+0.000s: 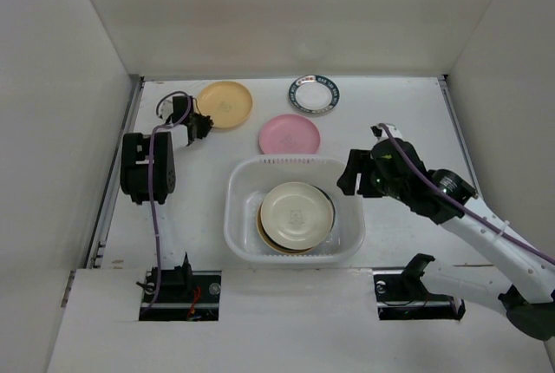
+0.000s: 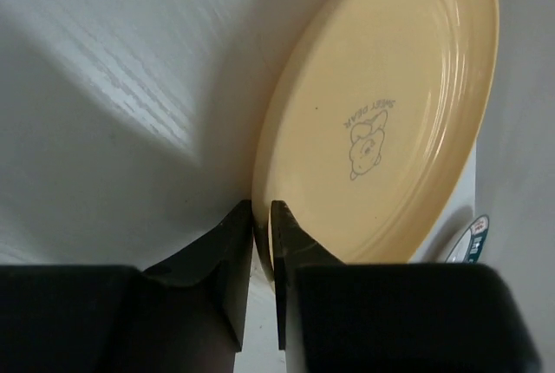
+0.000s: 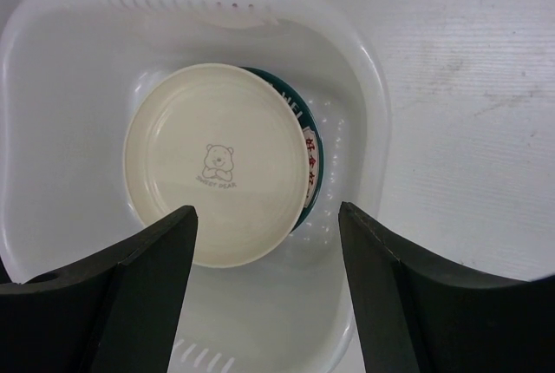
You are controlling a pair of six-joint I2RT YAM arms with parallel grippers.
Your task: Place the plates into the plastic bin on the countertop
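Closest to the lens are the two dark fingers of the left pincer [image 2: 262, 213]. They are drawn almost together, with only a thin slit between them. The rim of the yellow plate [image 2: 381, 113] sits in that slit, so the plate looks pinched by its edge. I think the grip is at the rim because a plate lying low on the desk [image 1: 399, 104] offers no other place to hold. Further out, a pink plate [image 1: 289, 134] and a green-rimmed plate [image 1: 314, 94] wait on the desk, apart from each other. The plastic bin [image 1: 238, 217] stands near the arms and holds a cream plate [image 3: 217, 165] with a second green-rimmed plate [image 3: 312, 152] under it. The right pincer [image 3: 267, 211] hangs above the bin, wide open and empty.
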